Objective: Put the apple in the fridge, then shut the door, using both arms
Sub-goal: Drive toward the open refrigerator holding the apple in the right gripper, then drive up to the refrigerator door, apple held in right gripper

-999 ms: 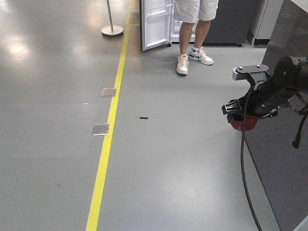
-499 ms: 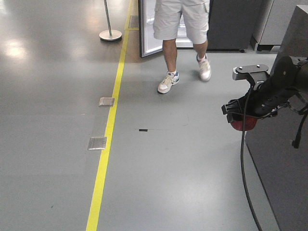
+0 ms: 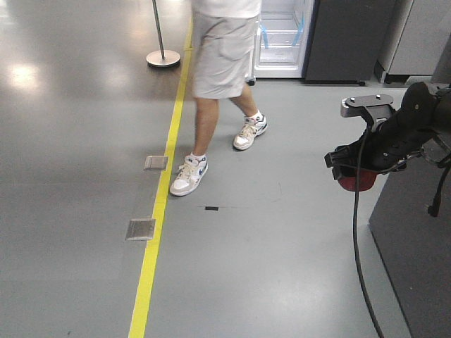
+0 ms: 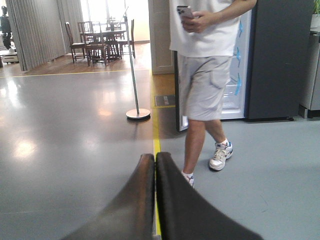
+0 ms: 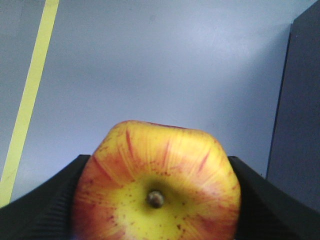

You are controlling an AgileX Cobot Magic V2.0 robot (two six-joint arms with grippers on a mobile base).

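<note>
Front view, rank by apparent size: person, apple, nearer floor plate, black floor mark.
1. person: largest by far
2. nearer floor plate and apple: about alike; apple is partly hidden by the right gripper and nearer the camera, so unranked
3. black floor mark: smallest

I read a glossy grey floor [image 3: 268, 267] with pale glare patches at far left. A yellow line [image 3: 158, 232] runs away from the camera. Two metal floor plates [image 3: 156, 163] lie just left of it, and a short black mark [image 3: 212, 208] lies to its right. A stanchion post [image 4: 137, 114] stands near the line. Beyond, I see chairs [image 4: 95, 40] around a table on wood flooring, with bright windows [image 4: 107, 9] behind and grey vertical slats [image 4: 35, 30] at left.
</note>
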